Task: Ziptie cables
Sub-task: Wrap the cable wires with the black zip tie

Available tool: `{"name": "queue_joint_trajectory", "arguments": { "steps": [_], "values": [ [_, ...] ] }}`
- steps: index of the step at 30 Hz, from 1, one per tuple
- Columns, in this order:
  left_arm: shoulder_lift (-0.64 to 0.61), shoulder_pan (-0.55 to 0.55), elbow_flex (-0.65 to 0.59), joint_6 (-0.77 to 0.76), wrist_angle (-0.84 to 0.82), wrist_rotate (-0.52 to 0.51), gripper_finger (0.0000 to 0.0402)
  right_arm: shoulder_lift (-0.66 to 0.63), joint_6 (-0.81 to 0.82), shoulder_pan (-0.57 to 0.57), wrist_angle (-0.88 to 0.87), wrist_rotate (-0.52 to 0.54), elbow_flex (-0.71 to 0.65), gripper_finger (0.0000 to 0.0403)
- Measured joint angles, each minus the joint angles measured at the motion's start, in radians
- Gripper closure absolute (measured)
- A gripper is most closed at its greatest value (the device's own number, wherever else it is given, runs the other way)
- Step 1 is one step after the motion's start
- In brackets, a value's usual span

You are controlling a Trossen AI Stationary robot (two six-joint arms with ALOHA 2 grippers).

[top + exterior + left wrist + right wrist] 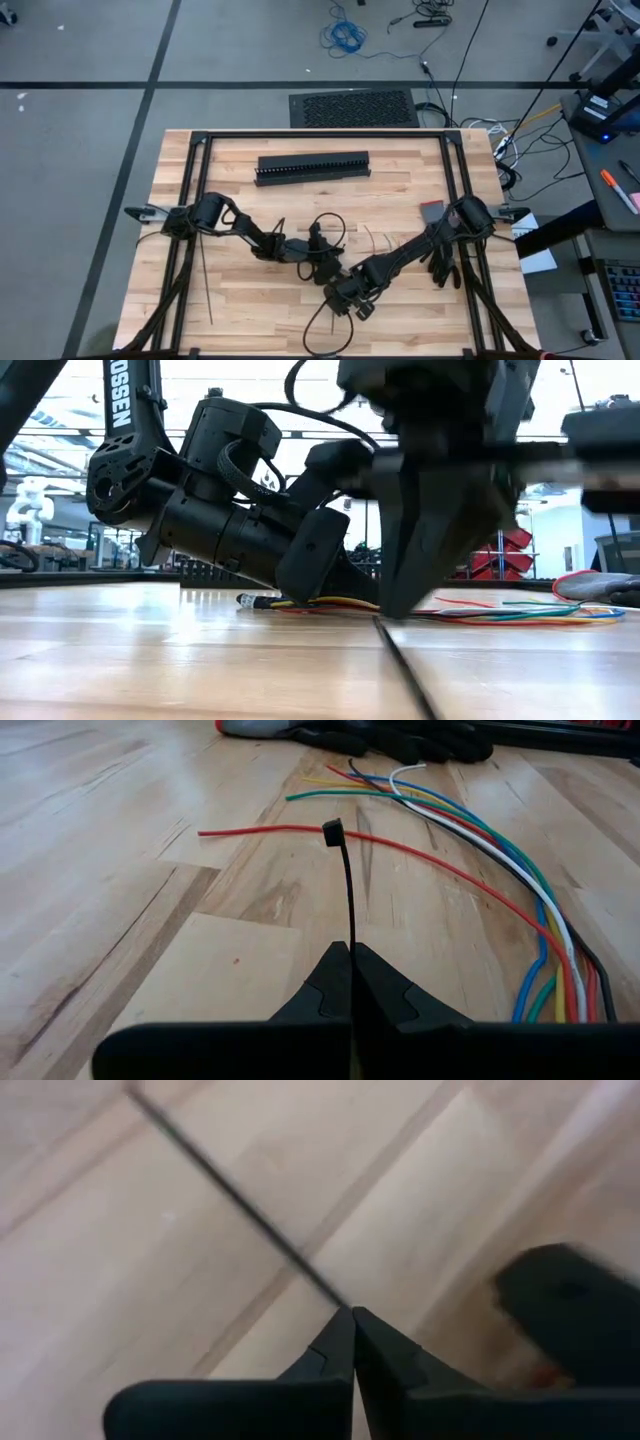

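Both grippers clenched on zipties at the centre of the table, beside the cables.

In the left wrist view we see the left gripper (351,965) at the lower middle of the frame, its fingers pressed together on a thin dark ziptie (347,895) whose head stands just before a red wire of the cables (520,885), which fan across the right half of the frame. In the right wrist view we find the right gripper (352,1330) likewise closed, pinching the end of a second ziptie (235,1190) that runs toward the upper left over the wooden table (90,1290). In the high view, both arms meet at lower centre; a black slotted duct (313,167) lies above them.
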Motion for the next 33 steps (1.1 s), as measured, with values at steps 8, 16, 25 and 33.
{"name": "queue_joint_trajectory", "arguments": {
  "steps": [8,16,25,33],
  "values": [
    [0.0,0.0,0.0,0.0,0.0,-0.004,0.0402,-0.073,0.009,0.024,-0.025,0.07,0.002,0.0403],
    [0.0,0.0,0.0,0.0,-0.005,-0.006,0.0402,-0.003,-0.096,0.008,-0.026,0.037,0.003,0.0343],
    [0.0,0.0,0.0,0.001,-0.007,-0.007,0.0402,0.011,-0.126,-0.027,0.017,0.027,0.003,0.0237],
    [0.0,0.0,0.0,0.001,-0.014,-0.01,0.0402,0.041,-0.113,-0.058,0.024,-0.103,0.007,0.0252]
  ]
}}
